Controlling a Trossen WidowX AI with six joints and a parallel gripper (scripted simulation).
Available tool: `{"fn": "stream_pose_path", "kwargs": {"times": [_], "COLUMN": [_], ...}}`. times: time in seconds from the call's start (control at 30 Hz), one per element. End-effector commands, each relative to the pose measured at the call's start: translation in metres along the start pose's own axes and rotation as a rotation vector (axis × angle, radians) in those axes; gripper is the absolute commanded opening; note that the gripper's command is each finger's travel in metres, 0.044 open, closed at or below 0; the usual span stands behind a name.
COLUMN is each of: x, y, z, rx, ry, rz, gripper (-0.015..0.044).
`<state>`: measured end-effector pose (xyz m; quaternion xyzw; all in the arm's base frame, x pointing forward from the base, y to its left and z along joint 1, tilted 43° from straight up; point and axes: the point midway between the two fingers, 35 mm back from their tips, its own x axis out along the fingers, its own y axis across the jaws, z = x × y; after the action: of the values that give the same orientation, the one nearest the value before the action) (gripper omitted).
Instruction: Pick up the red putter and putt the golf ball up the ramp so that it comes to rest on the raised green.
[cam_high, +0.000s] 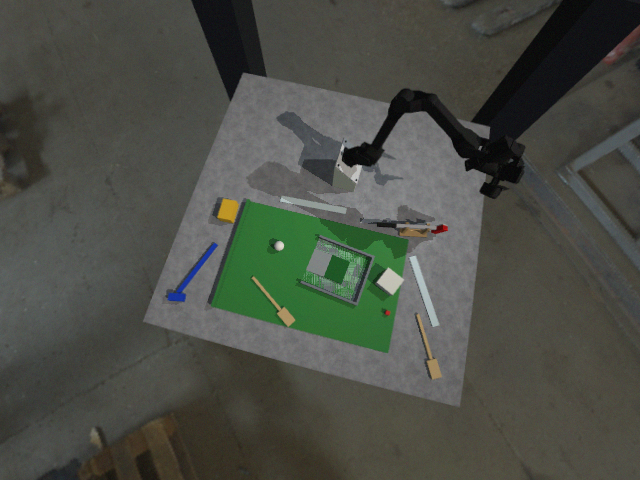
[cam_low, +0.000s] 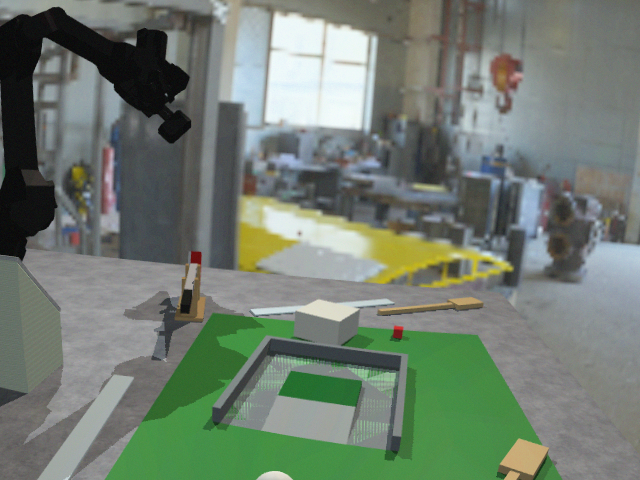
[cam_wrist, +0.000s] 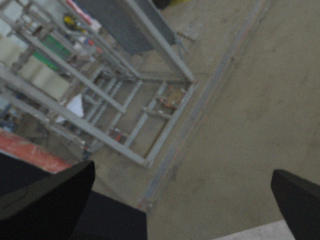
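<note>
The red putter has a red head (cam_high: 440, 228) (cam_low: 195, 257), a pale shaft and a black grip. It rests on a wooden stand (cam_high: 413, 233) (cam_low: 199, 314) beyond the mat's corner. My gripper (cam_high: 501, 181) (cam_wrist: 181, 172) is open and empty, high above the table's edge on the putter head's side. The white golf ball (cam_high: 279, 245) (cam_low: 274, 475) sits on the green mat (cam_high: 330, 320) (cam_low: 454, 403), in front of the grey ramp (cam_high: 318, 262) (cam_low: 310, 417). The ramp leads to the dark green raised green (cam_high: 337, 269) (cam_low: 321, 388). The wrist view shows mostly floor.
Grey walls (cam_high: 364, 279) (cam_low: 336, 349) enclose three sides around the green. A white block (cam_high: 389, 281) (cam_low: 326, 322) and small red cube (cam_high: 387, 312) (cam_low: 398, 332) are behind them. A yellow block (cam_high: 227, 210), blue mallet (cam_high: 176, 297), two wooden mallets (cam_high: 285, 316) (cam_high: 433, 368) and pale strips (cam_high: 313, 205) (cam_high: 423, 290) lie around.
</note>
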<state>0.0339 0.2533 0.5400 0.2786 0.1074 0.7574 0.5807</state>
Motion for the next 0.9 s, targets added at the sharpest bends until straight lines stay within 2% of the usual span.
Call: {"fn": "stream_pose_path", "kwargs": {"times": [0.0, 0.2, 0.47, 0.87], "x": [0.000, -0.022, -0.079, -0.188], "y": [-0.072, -0.154, -0.242, -0.312], "z": [-0.026, -0.058, -0.101, -0.169], "rx": [-0.172, -0.347, -0.501, -0.618], "ry": [0.115, 0.284, 0.523, 0.789], "rz": [-0.164, -0.318, -0.430, -0.402], "gripper": [0.0440, 0.0440, 0.0440, 0.0440]}}
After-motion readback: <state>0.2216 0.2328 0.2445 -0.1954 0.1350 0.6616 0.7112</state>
